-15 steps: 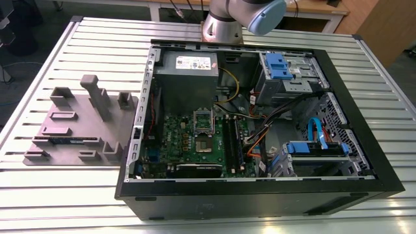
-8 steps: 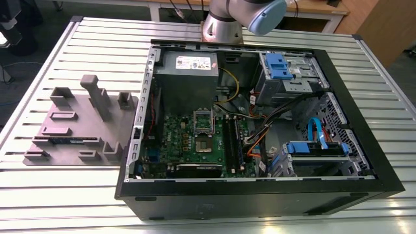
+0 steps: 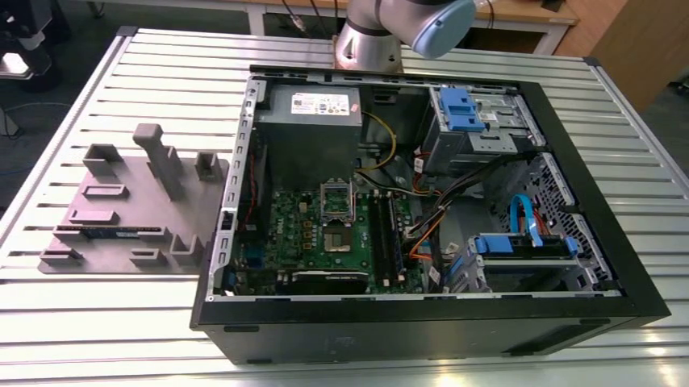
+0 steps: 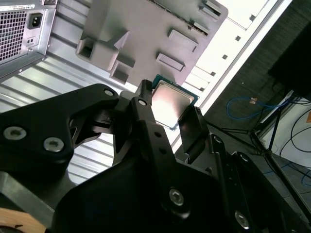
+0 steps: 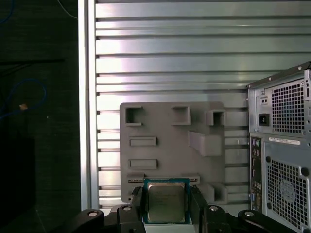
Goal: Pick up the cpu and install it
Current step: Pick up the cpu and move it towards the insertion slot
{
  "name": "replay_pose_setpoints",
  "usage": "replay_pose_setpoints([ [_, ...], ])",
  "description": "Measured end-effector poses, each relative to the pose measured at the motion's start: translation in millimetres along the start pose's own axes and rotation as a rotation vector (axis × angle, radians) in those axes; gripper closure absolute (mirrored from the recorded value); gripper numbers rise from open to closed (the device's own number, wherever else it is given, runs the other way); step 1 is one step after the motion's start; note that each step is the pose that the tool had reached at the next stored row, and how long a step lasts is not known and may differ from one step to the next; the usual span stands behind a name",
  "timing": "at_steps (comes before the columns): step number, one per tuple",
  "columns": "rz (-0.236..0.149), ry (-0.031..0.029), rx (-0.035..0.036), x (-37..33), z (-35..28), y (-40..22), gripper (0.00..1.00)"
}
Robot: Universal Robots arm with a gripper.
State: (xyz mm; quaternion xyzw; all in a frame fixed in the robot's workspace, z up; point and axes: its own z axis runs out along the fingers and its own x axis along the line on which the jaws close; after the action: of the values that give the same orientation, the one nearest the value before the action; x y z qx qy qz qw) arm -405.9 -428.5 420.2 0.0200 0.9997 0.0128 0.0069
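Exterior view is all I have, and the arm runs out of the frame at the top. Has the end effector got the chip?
Observer: Yes. In both wrist views the chip sits between the fingers of the end effector, which press on two opposite edges.
Operator: Which face is toward the cameras?
Observer: Its shiny metal top, with the thin green rim around it.
Operator: What lies behind it?
Observer: In the first wrist view, the grey tray on the slatted table, with the back panel of the computer case beside the tray.
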Motion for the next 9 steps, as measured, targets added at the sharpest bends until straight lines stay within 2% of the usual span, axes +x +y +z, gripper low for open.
replay_pose_setpoints([
  [9,0.000,0.0000,0.0000,-18.3,0.2,0.7,0.53],
])
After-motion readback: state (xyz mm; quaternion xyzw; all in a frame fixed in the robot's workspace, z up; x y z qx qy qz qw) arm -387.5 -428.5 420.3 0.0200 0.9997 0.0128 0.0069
